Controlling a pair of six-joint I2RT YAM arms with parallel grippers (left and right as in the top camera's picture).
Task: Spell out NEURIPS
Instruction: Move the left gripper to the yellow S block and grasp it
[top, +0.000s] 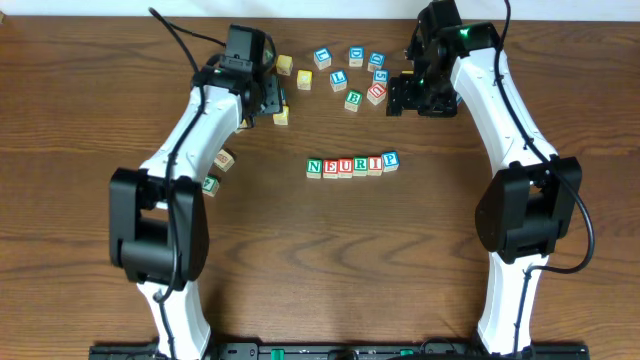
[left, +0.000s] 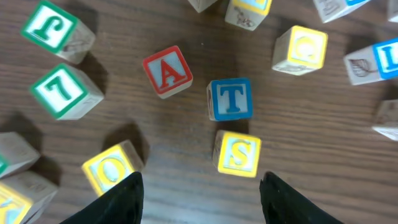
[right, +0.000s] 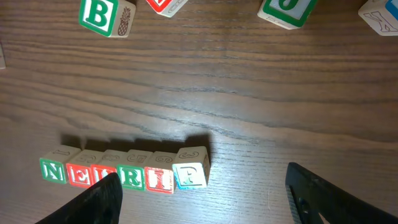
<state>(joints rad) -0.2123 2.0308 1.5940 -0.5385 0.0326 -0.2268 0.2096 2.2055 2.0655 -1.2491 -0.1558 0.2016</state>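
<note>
S cube (left: 237, 154): legible from left wrist

Even indoor light, soft short shadows

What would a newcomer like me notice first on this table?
Most likely the neat row of letter cubes at the middle of the table, reading NEURIP, one letter short. The white-and-black left arm and right arm bend in from either side toward a scatter of loose cubes at the far edge. In the left wrist view, a yellow S cube lies just ahead of the left arm's open fingers.
</note>
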